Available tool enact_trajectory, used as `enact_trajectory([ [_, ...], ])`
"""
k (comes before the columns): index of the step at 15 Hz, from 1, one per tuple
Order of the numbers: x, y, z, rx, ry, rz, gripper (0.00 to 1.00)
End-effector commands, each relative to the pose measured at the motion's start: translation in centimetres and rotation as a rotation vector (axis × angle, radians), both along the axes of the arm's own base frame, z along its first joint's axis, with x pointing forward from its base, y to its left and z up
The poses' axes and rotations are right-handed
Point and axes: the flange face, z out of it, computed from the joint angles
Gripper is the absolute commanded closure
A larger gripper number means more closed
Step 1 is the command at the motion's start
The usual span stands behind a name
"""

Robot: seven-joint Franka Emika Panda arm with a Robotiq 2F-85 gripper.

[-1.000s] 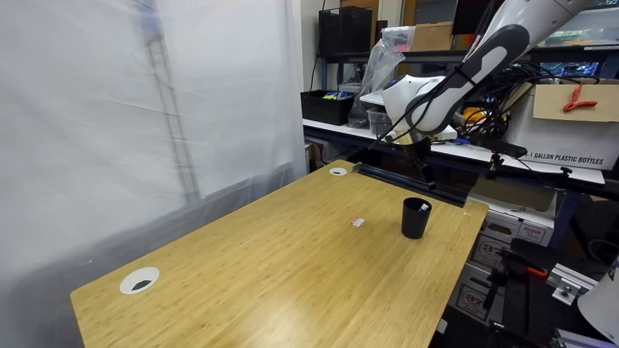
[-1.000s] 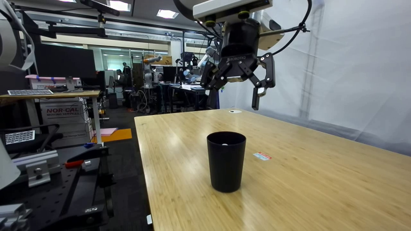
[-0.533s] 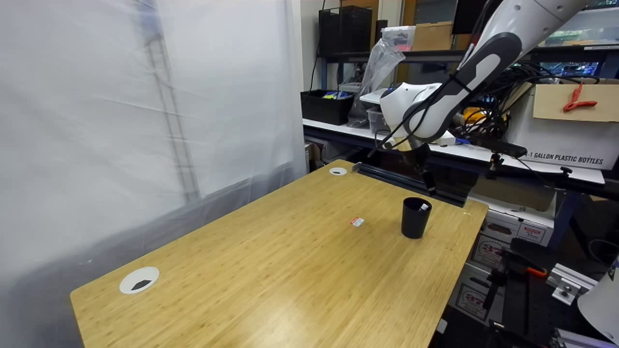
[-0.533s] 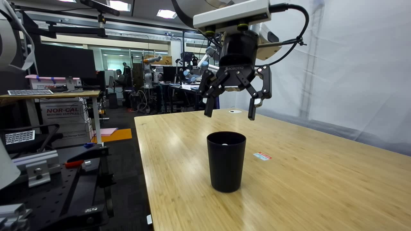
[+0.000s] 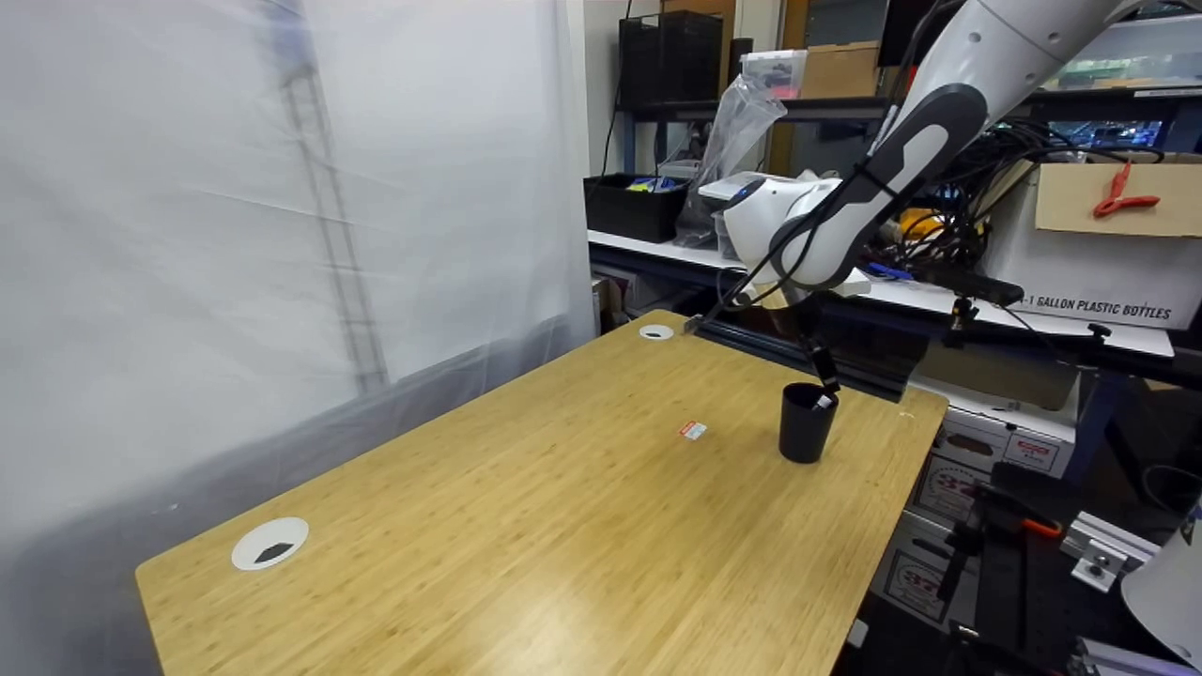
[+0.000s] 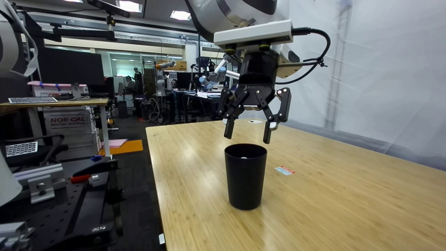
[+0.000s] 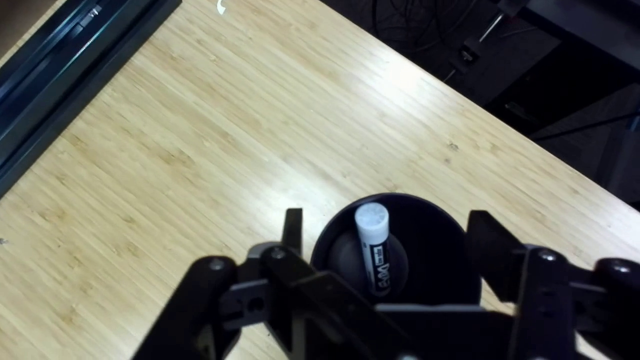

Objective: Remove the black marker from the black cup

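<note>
Cup (image 6: 245, 181), one: black, plain, tapering towards its foot; we find it upright on the surface (image 5: 526, 488), near an edge

Marker (image 7: 376, 250), one: inside the cup, tilted, its white end uppermost by the rim, a dark label with white lettering further down; in both exterior views we make out little more than that white end

Hand (image 6: 247, 139), one: black, pointing down, its two fingers (image 6: 267, 133) spread well apart; in an exterior view we see their tips just above the rim and apart from it; in the wrist view the mouth of the cup lies between them

Arm (image 5: 925, 150), one: white with dark panels, bent, carrying the hand

Surface: pale wood; we count one small sticker (image 5: 693, 431) near the cup, part red, and two white discs (image 5: 266, 540), well apart, near the edge beside a pale curtain (image 5: 310, 216)

Rail (image 7: 75, 65), one: dark, across a corner of the wrist view

Shelf (image 5: 648, 250), one: white, bearing a black bin (image 5: 634, 208) and a lettered carton (image 5: 1099, 272), a red clamp (image 5: 1114, 202) on its flap

Monitor (image 6: 71, 66), one: dark, on a desk (image 6: 83, 102)
</note>
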Motion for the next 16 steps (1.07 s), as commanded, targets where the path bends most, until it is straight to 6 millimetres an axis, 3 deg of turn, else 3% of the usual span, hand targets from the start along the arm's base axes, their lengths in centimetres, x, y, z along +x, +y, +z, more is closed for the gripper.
enact_trajectory([
  [1, 0.8, 0.1, -0.2, 0.000, 0.016, 0.016, 0.41],
  [3, 1.0, 0.3, -0.6, 0.001, 0.022, 0.021, 0.61],
  [4, 1.1, 0.4, -0.8, 0.002, 0.024, 0.022, 0.64],
  [5, 1.1, 0.4, -1.0, 0.001, 0.026, 0.023, 0.60],
  [6, 1.2, 0.5, -1.2, 0.002, 0.029, 0.024, 0.46],
  [9, 1.3, 0.5, -1.8, -0.001, 0.039, 0.029, 0.36],
  [11, 1.3, 0.5, -2.2, -0.001, 0.046, 0.029, 0.34],
  [14, 1.2, 0.5, -2.7, -0.002, 0.057, 0.031, 0.46],
  [15, 1.2, 0.5, -2.8, -0.002, 0.059, 0.032, 0.40],
  [16, 1.3, 0.5, -3.0, -0.003, 0.060, 0.034, 0.65],
])
